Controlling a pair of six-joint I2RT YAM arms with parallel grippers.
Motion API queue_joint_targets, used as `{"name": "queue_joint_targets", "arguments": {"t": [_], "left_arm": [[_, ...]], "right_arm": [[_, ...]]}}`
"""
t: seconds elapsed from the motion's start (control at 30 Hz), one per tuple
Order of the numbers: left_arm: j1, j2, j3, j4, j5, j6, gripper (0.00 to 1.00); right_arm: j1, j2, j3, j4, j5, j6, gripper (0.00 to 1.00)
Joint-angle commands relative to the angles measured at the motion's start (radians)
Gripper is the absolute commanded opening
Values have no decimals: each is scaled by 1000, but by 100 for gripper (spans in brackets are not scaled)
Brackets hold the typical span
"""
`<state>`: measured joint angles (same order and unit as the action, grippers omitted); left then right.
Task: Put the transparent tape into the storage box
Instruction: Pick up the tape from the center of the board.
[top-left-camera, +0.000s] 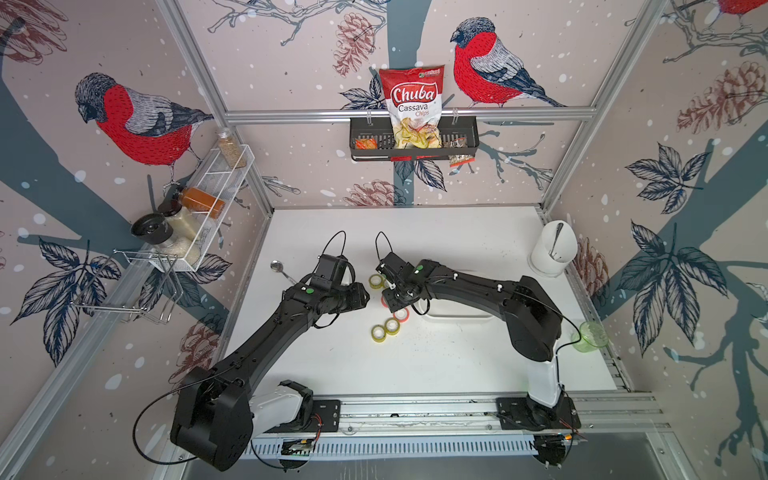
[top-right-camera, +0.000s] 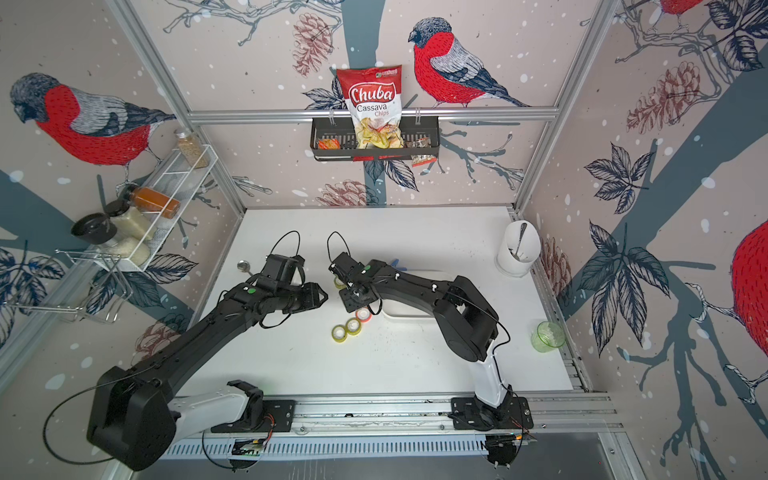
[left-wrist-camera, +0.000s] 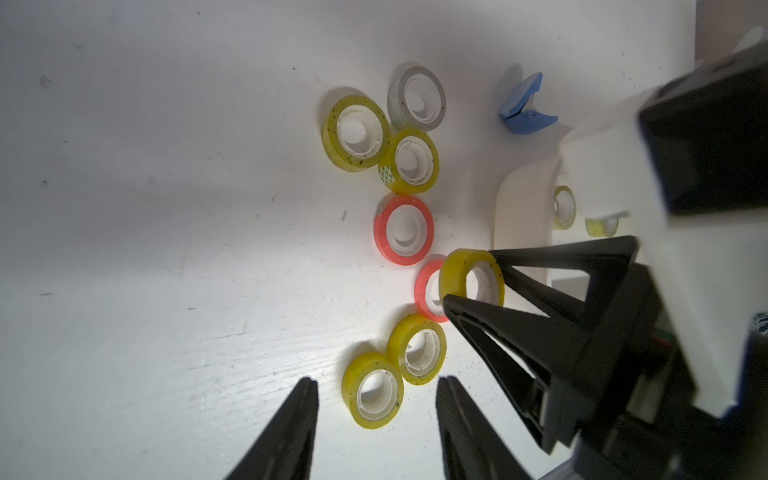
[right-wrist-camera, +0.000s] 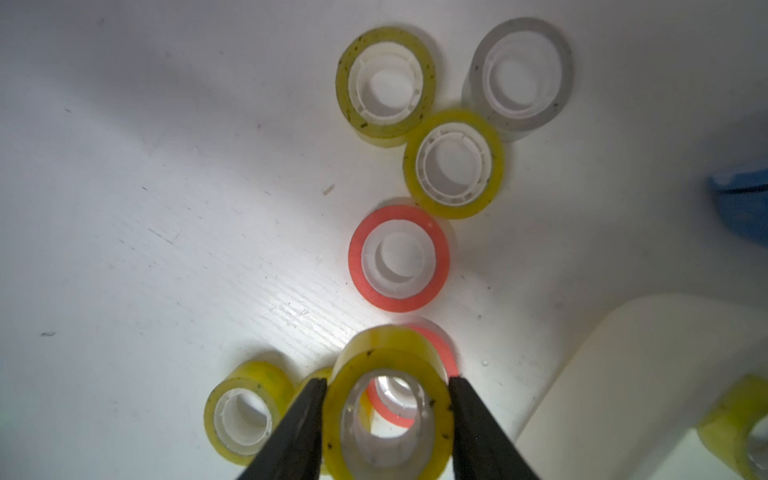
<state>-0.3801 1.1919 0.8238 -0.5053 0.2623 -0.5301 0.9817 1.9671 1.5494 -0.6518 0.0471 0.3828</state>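
Top views, desk: I see the white desk (top-left-camera: 436, 249) with both arms reaching over its middle.
Top views, storage box: the storage box (top-left-camera: 461, 314) lies between the desk's middle and its right edge. The right arm covers most of it in both top views.
Top views, cup: a white cup (top-left-camera: 552, 249) stands near the far right corner.
Left wrist, left gripper: the left gripper (left-wrist-camera: 376, 380) is released, fingers apart and clamping nothing. A near yellow roll (left-wrist-camera: 372, 409) lies flat on the desk beyond the gap.
Left wrist, right gripper: the right gripper (left-wrist-camera: 469, 275) grasps the held tape roll (left-wrist-camera: 451, 274) by its outer rim. The roll is just beside the box's rounded corner and outside it.
Left wrist, box contents: a boxed yellow roll (left-wrist-camera: 564, 207) shows inside, with another near it.
Right wrist, grip: I see both black fingers pressing the held tape roll's sides, its opening facing the camera. I cannot tell whether it touches the desk.
Right wrist, red rolls: a covered red roll (right-wrist-camera: 436, 345) lies partly behind it. A second red roll (right-wrist-camera: 399, 305) lies flat, apart.
Right wrist, far cluster: two yellow rolls and a grey roll (right-wrist-camera: 521, 29) sit bunched close together.
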Motion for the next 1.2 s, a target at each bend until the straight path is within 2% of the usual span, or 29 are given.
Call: {"name": "queue_joint_targets", "arguments": {"t": [0.0,0.17,0.37,0.6,0.77,1.17], "left_arm": [[6,-6,-3,56,49,6,52],[0,-10,13,88,86,-4,52],[-41,36,62,108,99,-25,46],[-215,190,168,109,-9,-68,44],[-310,350,336,25,-133,-81,42],[-398,623,615,-104,-271,-125,38]], "right_arm": [[-27,-59,-7,13,-43,28,49],[-92,-164,-47,20,-75,52,48],[-194,-286,-150,25,-92,70,48],[-294,-400,-301,26,-98,55,48],[-371,-452,-402,45,-116,42,48],[-512,-514,-490,39,-126,-9,48]]}}
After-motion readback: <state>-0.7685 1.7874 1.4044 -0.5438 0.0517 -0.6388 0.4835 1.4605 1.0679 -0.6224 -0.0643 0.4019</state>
